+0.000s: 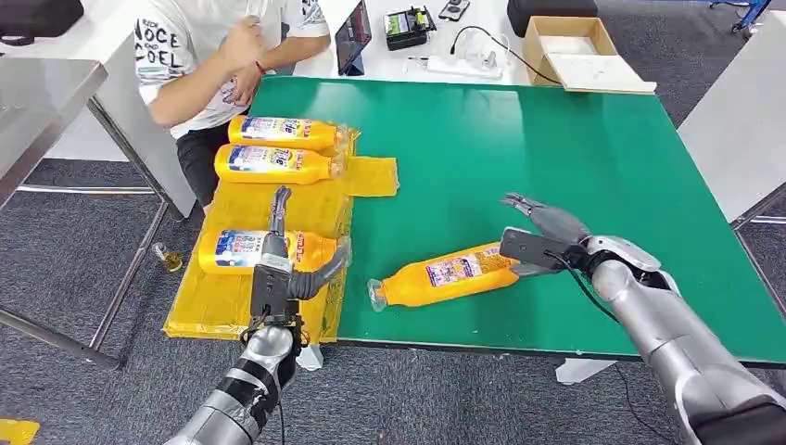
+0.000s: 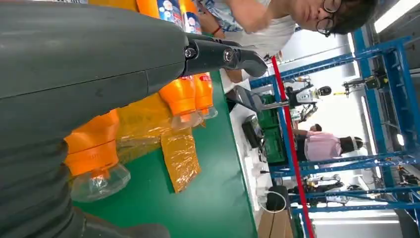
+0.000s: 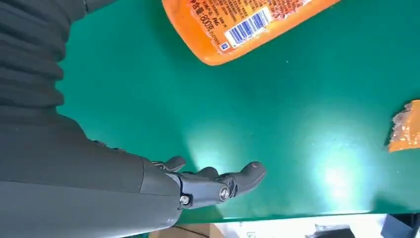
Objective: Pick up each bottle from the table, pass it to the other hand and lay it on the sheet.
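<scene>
An orange bottle [image 1: 445,273] lies on its side on the green table [image 1: 556,148], its clear cap toward the yellow sheet [image 1: 371,176]. My right hand [image 1: 542,234] hovers open at the bottle's base end; in the right wrist view its fingers [image 3: 218,184] stand apart from the bottle [image 3: 237,20]. Three more orange bottles lie on the sheet: two at the back [image 1: 283,133] [image 1: 273,163] and one nearer [image 1: 232,250]. My left hand [image 1: 276,264] is open just over the nearer one, whose neck and cap [image 2: 94,158] show beside the hand [image 2: 99,64].
A person in a white T-shirt [image 1: 185,56] sits at the table's far left corner, close to the sheet. Behind the table are a cardboard box [image 1: 575,46], a power strip [image 1: 463,65] and a tablet [image 1: 352,37]. A steel table [image 1: 37,102] stands at the left.
</scene>
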You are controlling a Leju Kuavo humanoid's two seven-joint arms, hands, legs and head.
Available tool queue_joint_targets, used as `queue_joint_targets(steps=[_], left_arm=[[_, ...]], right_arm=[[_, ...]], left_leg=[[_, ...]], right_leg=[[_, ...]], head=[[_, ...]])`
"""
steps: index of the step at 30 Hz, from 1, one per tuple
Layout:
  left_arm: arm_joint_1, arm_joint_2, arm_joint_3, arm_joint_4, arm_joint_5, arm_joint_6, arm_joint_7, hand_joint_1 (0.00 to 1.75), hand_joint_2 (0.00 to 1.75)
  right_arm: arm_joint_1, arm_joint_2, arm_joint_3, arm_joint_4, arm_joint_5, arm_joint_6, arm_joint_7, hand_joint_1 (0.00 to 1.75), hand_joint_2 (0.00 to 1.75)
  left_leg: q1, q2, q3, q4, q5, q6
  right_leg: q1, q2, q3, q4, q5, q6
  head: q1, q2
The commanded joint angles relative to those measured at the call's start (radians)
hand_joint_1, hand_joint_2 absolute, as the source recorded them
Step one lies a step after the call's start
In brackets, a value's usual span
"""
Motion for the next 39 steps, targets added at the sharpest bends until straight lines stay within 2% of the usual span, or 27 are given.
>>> queue_joint_targets(steps=[1, 7, 10, 13, 14, 15, 24, 26, 27, 39], left_arm=[[-0.059, -0.003, 0.006, 0.075, -0.005, -0.022, -0.031, 0.00, 1.75], [-0.091, -0.018, -0.006, 0.113, -0.004, -0.032, -0.031, 0.00, 1.75], [-0.097, -0.023, -0.010, 0.122, -0.005, -0.033, -0.031, 0.00, 1.75], [-0.105, -0.029, -0.014, 0.133, -0.006, -0.038, -0.031, 0.00, 1.75], [-0.106, -0.031, -0.016, 0.135, -0.005, -0.040, -0.031, 0.00, 1.75], [-0.107, -0.033, -0.017, 0.136, -0.004, -0.041, -0.031, 0.00, 1.75], [-0.111, -0.033, -0.028, 0.142, 0.005, -0.040, -0.031, 0.00, 1.75], [-0.111, -0.033, -0.028, 0.142, 0.005, -0.040, -0.031, 0.00, 1.75], [-0.111, -0.033, -0.028, 0.142, 0.005, -0.040, -0.031, 0.00, 1.75], [-0.112, -0.032, -0.028, 0.144, 0.008, -0.040, -0.031, 0.00, 1.75]], right_arm=[[-0.072, 0.136, 0.117, 0.172, 0.034, -0.011, -0.049, 0.00, 1.75], [-0.069, 0.286, 0.173, 0.293, 0.042, -0.055, -0.092, 0.00, 1.75], [-0.069, 0.322, 0.188, 0.315, 0.046, -0.061, -0.096, 0.00, 1.75], [-0.047, 0.362, 0.205, 0.333, 0.055, -0.074, -0.089, 0.00, 1.75], [-0.043, 0.371, 0.210, 0.346, 0.057, -0.077, -0.088, 0.00, 1.75], [-0.032, 0.380, 0.214, 0.355, 0.058, -0.083, -0.086, 0.00, 1.75], [-0.033, 0.392, 0.228, 0.393, 0.056, -0.089, -0.107, 0.00, 1.75], [-0.033, 0.392, 0.228, 0.393, 0.056, -0.089, -0.107, 0.00, 1.75], [-0.033, 0.392, 0.228, 0.393, 0.056, -0.089, -0.107, 0.00, 1.75], [-0.043, 0.385, 0.232, 0.397, 0.057, -0.079, -0.107, 0.00, 1.75]], left_leg=[[0.000, 0.007, 0.007, -0.001, -0.003, 0.002], [0.001, 0.007, 0.004, -0.001, -0.001, 0.000], [0.001, 0.009, 0.008, -0.002, -0.002, 0.001], [0.002, 0.004, 0.003, -0.001, 0.000, 0.000], [0.002, 0.007, 0.008, -0.002, -0.002, 0.001], [0.002, 0.004, 0.004, -0.001, -0.001, 0.000], [0.001, 0.002, 0.003, -0.001, 0.000, 0.000], [0.001, 0.004, 0.008, -0.002, -0.002, 0.001], [0.001, 0.002, 0.004, -0.001, 0.000, 0.001], [0.001, 0.002, 0.005, -0.001, -0.001, 0.001]], right_leg=[[0.001, 0.004, 0.005, -0.001, -0.001, -0.004], [0.002, 0.005, 0.002, -0.001, 0.000, -0.003], [0.003, 0.005, 0.005, -0.002, 0.000, -0.004], [0.002, 0.002, 0.001, 0.000, 0.000, -0.001], [0.003, 0.004, 0.006, -0.002, -0.001, -0.003], [0.002, 0.002, 0.003, -0.001, -0.001, -0.002], [0.002, 0.000, 0.002, 0.000, -0.001, -0.002], [0.003, 0.001, 0.006, -0.002, -0.002, -0.004], [0.002, 0.000, 0.002, -0.001, -0.001, -0.002], [0.002, 0.000, 0.003, -0.001, -0.001, -0.003]], head=[[0.000, 0.000], [0.000, 0.000], [0.000, 0.000], [0.000, 0.000], [0.000, 0.000], [0.000, 0.000], [0.000, 0.000], [0.000, 0.000], [0.000, 0.000], [0.000, 0.000]])
